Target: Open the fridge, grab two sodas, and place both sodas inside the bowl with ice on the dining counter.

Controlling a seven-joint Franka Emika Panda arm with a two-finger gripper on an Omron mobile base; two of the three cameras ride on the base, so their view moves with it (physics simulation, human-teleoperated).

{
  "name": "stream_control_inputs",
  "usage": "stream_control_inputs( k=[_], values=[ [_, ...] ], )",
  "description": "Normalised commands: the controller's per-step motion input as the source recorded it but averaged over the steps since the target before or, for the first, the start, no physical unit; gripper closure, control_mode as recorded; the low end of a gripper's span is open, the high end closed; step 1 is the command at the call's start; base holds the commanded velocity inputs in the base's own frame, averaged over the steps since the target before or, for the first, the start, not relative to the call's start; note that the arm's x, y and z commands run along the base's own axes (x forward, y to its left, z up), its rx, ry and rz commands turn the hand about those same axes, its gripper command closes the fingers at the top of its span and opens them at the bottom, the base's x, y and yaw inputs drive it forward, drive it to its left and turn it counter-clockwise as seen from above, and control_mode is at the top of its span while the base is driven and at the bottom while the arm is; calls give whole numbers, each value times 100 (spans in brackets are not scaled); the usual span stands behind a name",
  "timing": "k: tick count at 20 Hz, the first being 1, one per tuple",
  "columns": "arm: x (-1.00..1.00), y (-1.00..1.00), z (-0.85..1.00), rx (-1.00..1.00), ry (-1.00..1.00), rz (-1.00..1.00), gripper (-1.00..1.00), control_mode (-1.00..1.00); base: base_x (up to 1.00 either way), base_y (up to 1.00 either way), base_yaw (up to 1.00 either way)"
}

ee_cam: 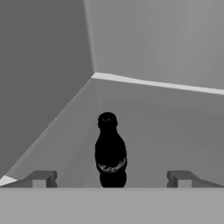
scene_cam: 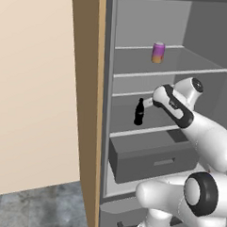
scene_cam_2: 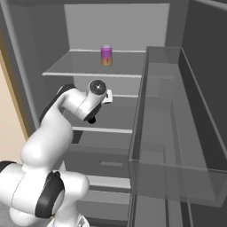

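Black bottle [ee_cam: 110,151] stands upright on a middle fridge shelf [scene_cam: 147,129], toward its left side; in the left base view it shows at [scene_cam: 139,112], just left of the arm's wrist. In the hand view it sits ahead of the gripper [ee_cam: 111,178], centred between the two finger tips [ee_cam: 40,178], nothing touching it. Jaws wide open, holding nothing, one tip on each side of the bottle's base with clear gaps.

Purple-pink can [scene_cam: 158,52] stands upright one shelf higher, near that shelf's middle; seen also in the right base view at [scene_cam_2: 106,56]. Well apart from the bottle and above it.

Fridge [scene_cam: 129,22] is open: grey interior, grey shelves, lower drawer [scene_cam: 153,157] with a horizontal handle below the bottle's shelf, drawer closed. Tan wood side panel [scene_cam: 85,95] on the left edge. Open door with a clear door bin [scene_cam_2: 177,124] takes up the right of the right base view.

White arm [scene_cam: 199,134] reaches into the fridge at the bottle's shelf level.
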Motion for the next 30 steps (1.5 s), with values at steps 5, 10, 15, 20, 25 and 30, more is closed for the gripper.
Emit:
stream_control_inputs(
  k=[5,10,15,20,25,30],
  values=[
    [16,8,-21,-2,0,0,-100,-100,0,0,0],
    [12,8,-21,-2,0,0,-100,-100,0,0,0],
    [12,8,-20,-2,0,0,-100,-100,0,0,0],
    [13,7,-18,-2,0,0,-100,-100,0,0,0],
    [14,9,-13,0,0,0,-100,-100,0,0,0],
    [15,9,-13,0,0,0,-100,-100,0,0,0]
  ],
)
